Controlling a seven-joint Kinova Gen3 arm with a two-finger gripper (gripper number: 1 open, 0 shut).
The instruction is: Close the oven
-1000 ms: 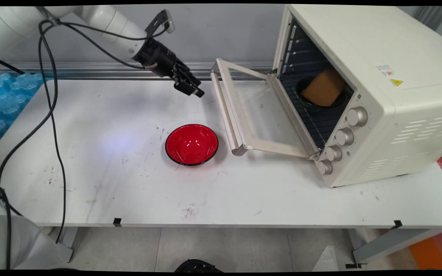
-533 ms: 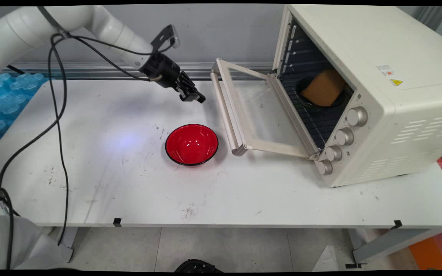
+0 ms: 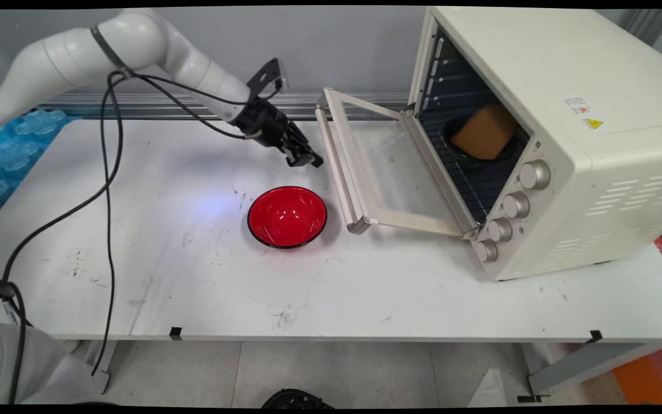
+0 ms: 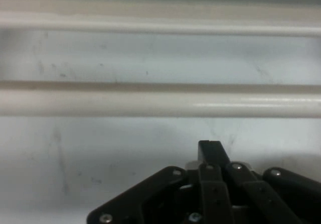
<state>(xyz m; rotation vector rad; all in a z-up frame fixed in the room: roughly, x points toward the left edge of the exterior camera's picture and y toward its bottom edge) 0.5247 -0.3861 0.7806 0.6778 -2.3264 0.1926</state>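
My black gripper [image 3: 310,161] hovers low over the table just left of the open oven door's handle [image 3: 338,172], shut with nothing in it. In the hand view the fingertips [image 4: 211,151] meet in front of the cream handle bar [image 4: 160,103], which runs straight across, with the door's glass [image 4: 150,58] beyond it. A red bowl [image 3: 287,217] sits empty on the table below the gripper. The cream toaster oven [image 3: 549,126] stands at the right, door [image 3: 388,167] folded down. Inside on the rack, a black bowl [image 3: 461,154] holds an orange-brown block [image 3: 483,135].
Blue bubble-like packing [image 3: 3,149] lies at the table's far left edge. Black cables [image 3: 107,190] hang from the arm down over the table's left part. A metal rail [image 3: 164,106] runs along the wall behind.
The gripper has moved right and down, from above the table's back edge to close beside the oven door's handle. The bowl and oven have stayed put.
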